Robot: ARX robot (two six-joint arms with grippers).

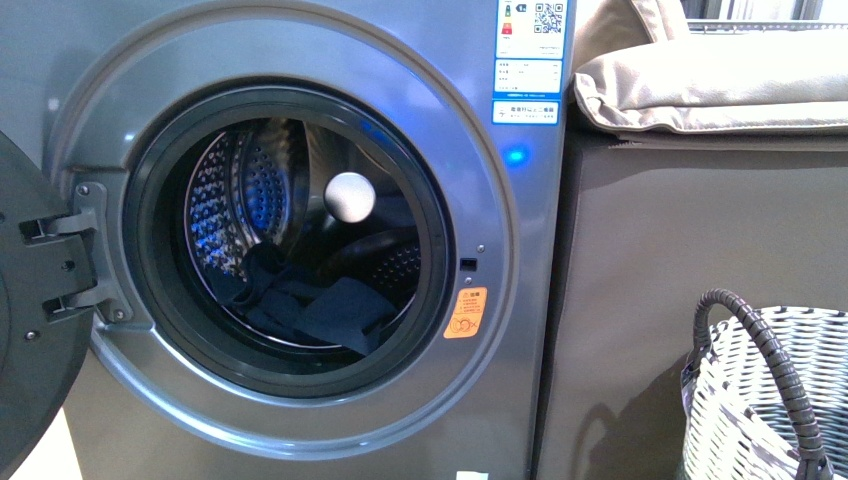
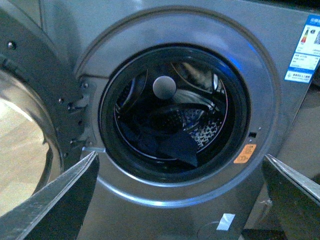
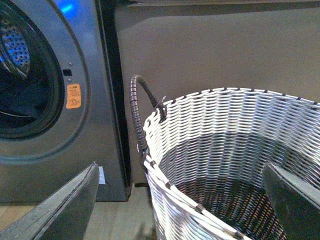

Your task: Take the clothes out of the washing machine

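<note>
Door (image 1: 35, 330), mostly out of frame; clothes (image 1: 330, 305), perhaps two, in washing machine (image 1: 300, 420)

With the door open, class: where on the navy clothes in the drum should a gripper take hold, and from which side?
Probably the flap of the clothes lying nearest the opening. Come straight in from the front through the washing machine porthole, reaching down: the pile lies low and near the front.
</note>
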